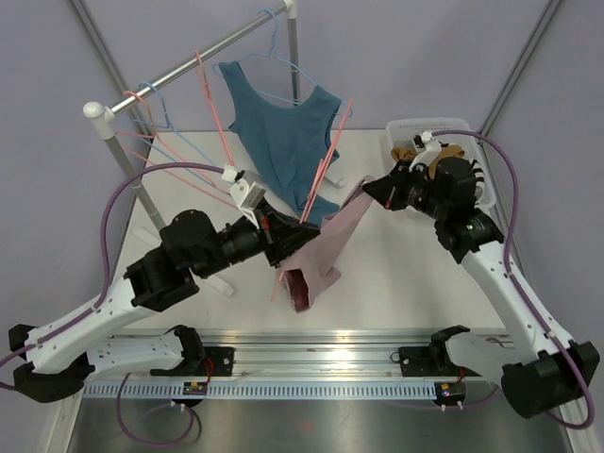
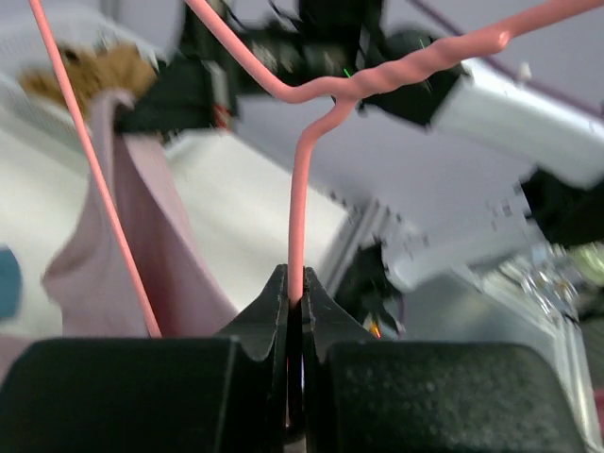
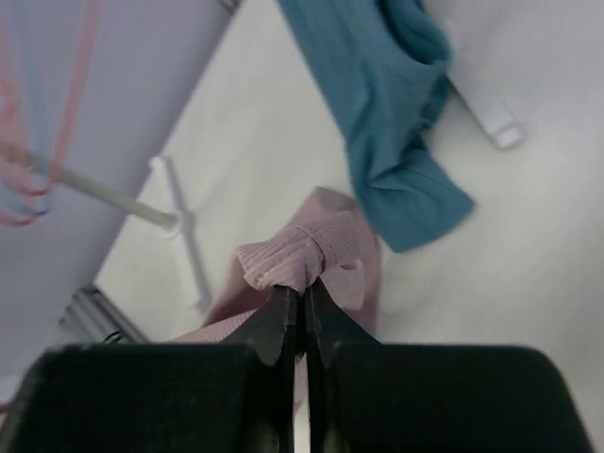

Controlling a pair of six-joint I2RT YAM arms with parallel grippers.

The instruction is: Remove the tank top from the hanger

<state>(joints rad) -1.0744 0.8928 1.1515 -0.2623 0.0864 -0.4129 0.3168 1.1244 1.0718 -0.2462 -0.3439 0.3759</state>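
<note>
Top external shows the pink tank top [image 1: 316, 250] stretched between both arms above the tabletop [image 1: 396, 274], beside a teal tank top [image 1: 283, 142] hanging from the clothes rail [image 1: 189, 61]. Left wrist alone reveals the left fingers [image 2: 269, 326] clenched on the wire of the pink hanger [image 2: 297, 208], with the garment draped just to their left. Right wrist shows the right fingers [image 3: 274, 326] pinching a bunched edge of the pink fabric. How the hanger sits inside the garment is hidden.
</note>
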